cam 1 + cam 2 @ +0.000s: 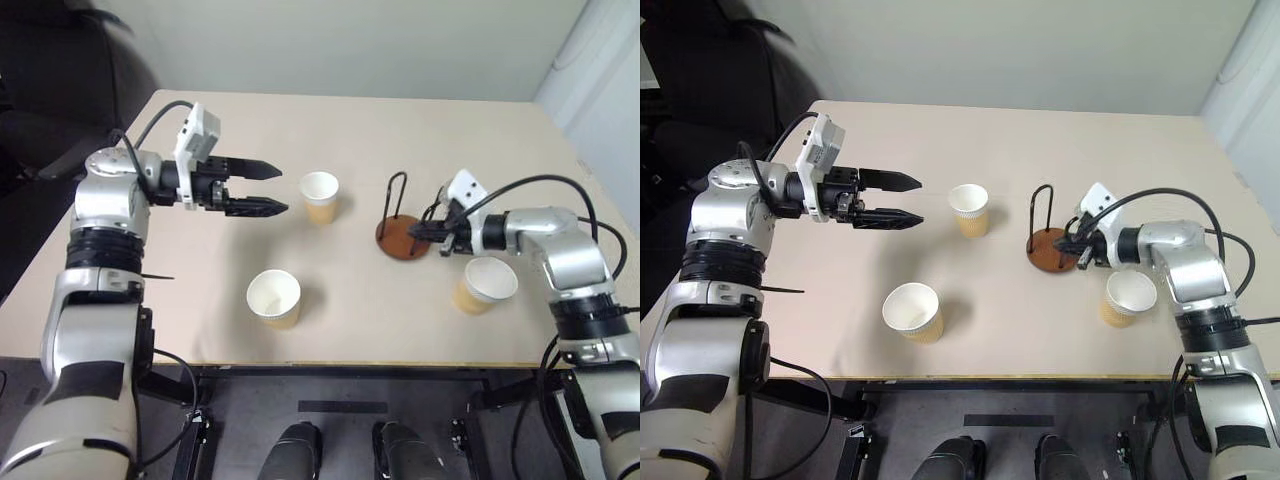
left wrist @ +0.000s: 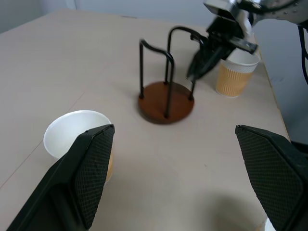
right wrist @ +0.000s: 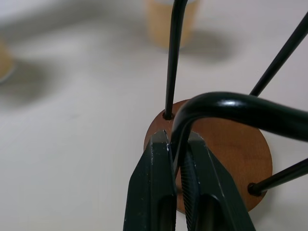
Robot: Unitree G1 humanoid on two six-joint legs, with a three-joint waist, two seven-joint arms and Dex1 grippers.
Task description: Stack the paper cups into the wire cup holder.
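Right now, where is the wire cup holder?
In the head views the wire cup holder stands on the table's right half, between the far paper cup and the right-hand cup, with the right end effector shut on one wire loop.

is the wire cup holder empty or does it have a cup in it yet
Empty. The wire cup holder shows only its bare brown base between the wires; all three paper cups stand apart on the table.

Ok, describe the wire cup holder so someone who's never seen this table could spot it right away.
On the beige table, look right of centre, beside the right gripper, which is shut on one of its wires. The wire cup holder is a round reddish-brown disc with thin black wire loops rising upright, unlike the three tan paper cups around it.
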